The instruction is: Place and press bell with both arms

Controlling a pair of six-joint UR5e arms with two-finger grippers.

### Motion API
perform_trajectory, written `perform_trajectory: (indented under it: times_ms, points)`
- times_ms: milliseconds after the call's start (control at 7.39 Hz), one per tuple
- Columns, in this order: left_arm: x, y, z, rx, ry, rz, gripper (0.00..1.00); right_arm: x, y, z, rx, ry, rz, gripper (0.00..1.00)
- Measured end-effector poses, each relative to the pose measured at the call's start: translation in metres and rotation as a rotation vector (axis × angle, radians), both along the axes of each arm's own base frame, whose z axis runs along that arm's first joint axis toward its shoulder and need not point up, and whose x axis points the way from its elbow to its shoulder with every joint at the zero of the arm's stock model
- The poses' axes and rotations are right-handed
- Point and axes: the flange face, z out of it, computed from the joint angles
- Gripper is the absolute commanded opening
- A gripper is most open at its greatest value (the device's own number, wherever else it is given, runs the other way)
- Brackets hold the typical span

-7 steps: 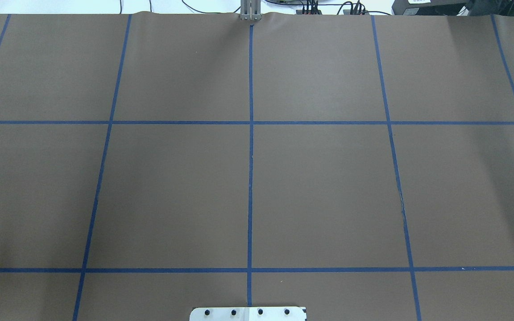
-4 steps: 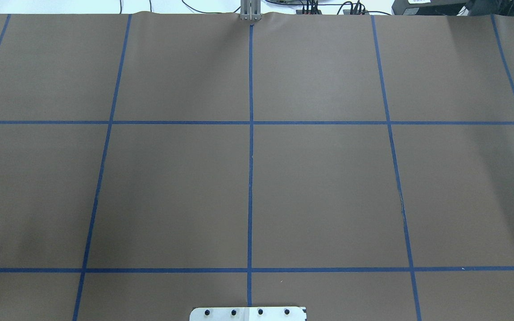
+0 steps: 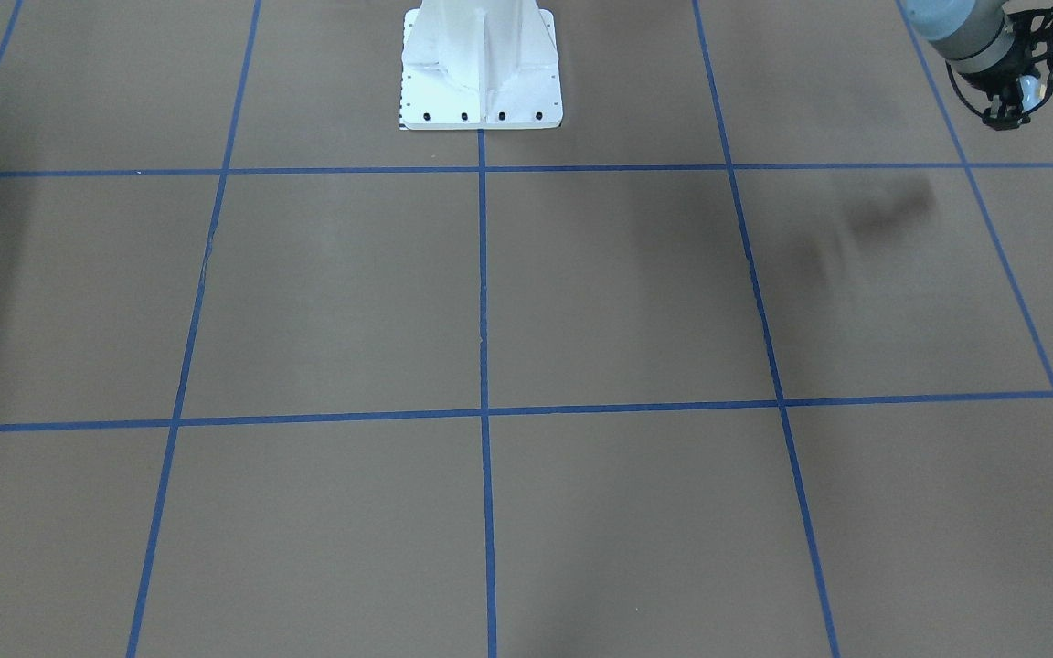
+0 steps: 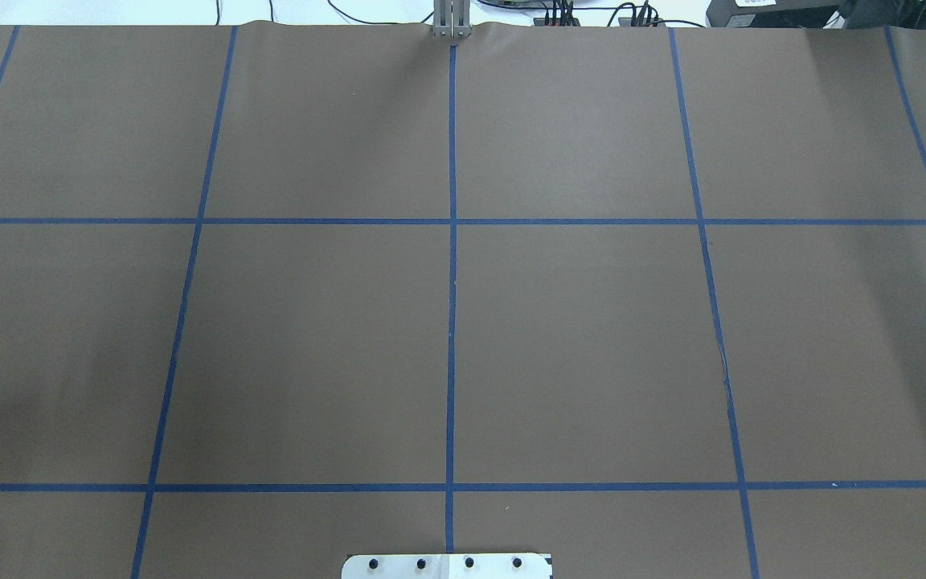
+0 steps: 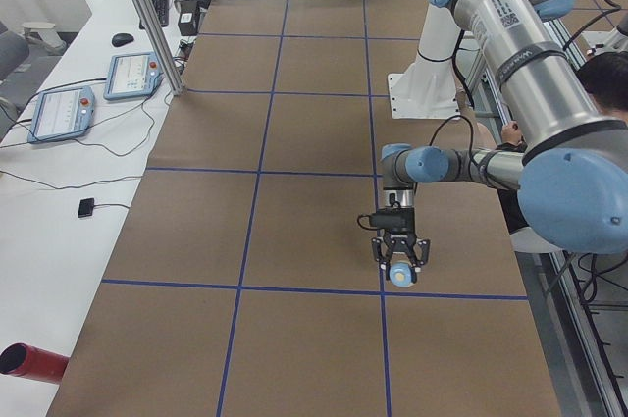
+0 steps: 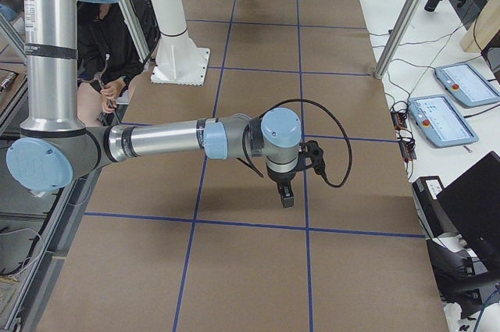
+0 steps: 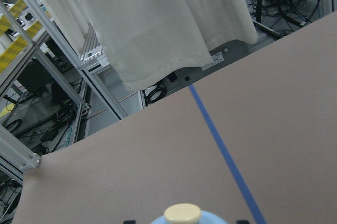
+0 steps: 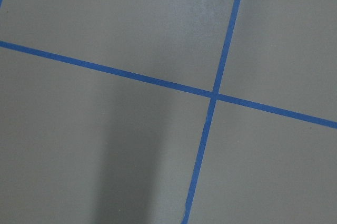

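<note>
Spreading in at the overhead view's lower left, a darker shadow is noted; left arm judged inbound. The bell is gripped in the left gripper, aloft, not yet placed. The right gripper finger state cannot be told.

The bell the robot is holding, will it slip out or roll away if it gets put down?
The bell looks smooth and rounded, so maybe slippery. The left gripper holds it above the table, so it's probably light. Tipped sideways, its dome might roll.
</note>
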Motion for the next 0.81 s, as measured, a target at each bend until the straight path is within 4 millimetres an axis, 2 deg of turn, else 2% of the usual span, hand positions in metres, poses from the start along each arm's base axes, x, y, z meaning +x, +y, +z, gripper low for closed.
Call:
perform_trajectory:
  times_ms: [135,406,676,812]
  points:
    - [0.005,-0.049,-0.031,0.051,0.018,0.084,0.00,0.000,-0.001,-0.001,0.001,-0.001,0.000,1.00]
    - [0.014,-0.125,-0.099,0.168,0.071,0.244,0.00,-0.001,-0.001,0.000,-0.004,-0.004,0.000,1.00]
    - [0.051,-0.189,-0.185,0.314,0.134,0.396,0.00,-0.001,-0.001,0.004,-0.015,-0.006,0.003,1.00]
    - [0.070,-0.211,-0.223,0.375,0.157,0.437,0.00,-0.001,0.000,0.008,-0.024,-0.007,0.004,1.00]
